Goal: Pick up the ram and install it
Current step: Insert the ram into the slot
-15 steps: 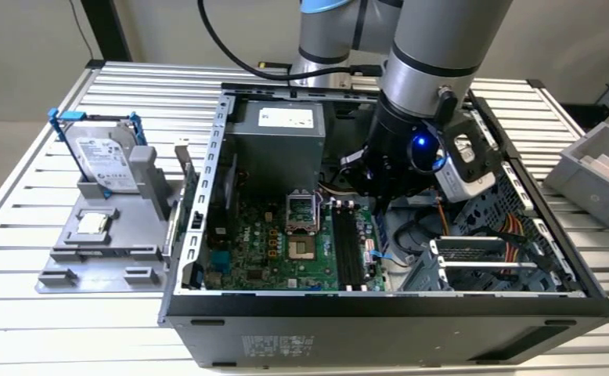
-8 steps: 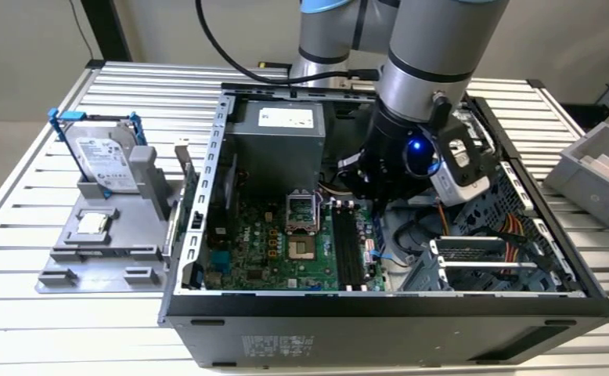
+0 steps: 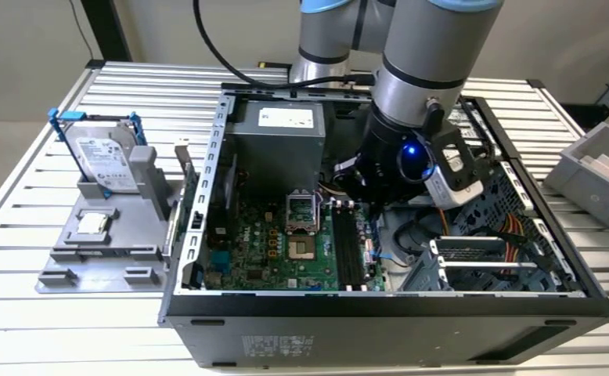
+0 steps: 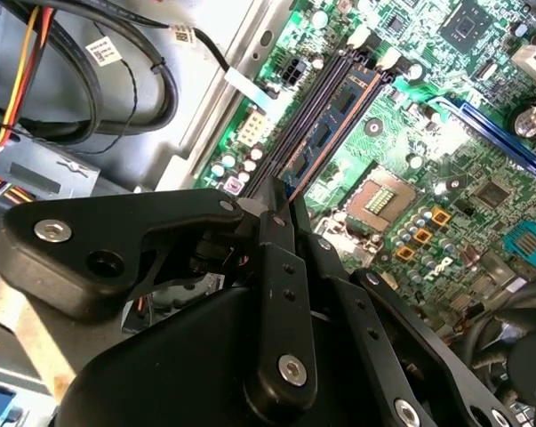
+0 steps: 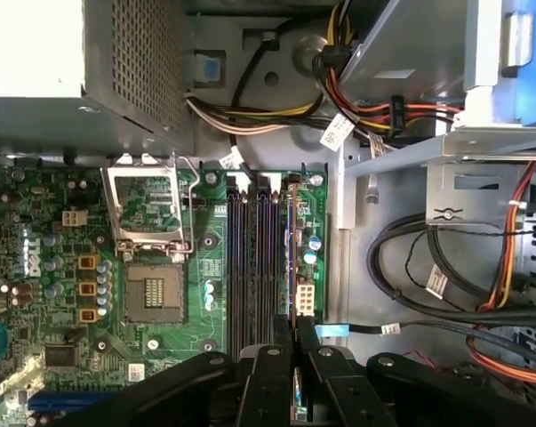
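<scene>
Black, smooth metal fingers of the gripper [image 4: 281, 209] were pinched shut on the thin edge of the ram [image 4: 325, 133]. I saw that long, flat, bluish-green stick held upright, clear of a long black slot [image 3: 348, 243] on the bumpy green board [image 3: 273, 251]. In the exterior view, that slot sat at three o'clock from the square silver socket [image 3: 302, 249].

The grey, blue-capped robot arm [image 3: 425, 55] comes straight down from above, wrist vertical; its black claw [image 5: 295, 356] points downward, the fingers [image 5: 269, 382] drawn close together with a thin greenish strip pinched between them in the first wrist view.
</scene>
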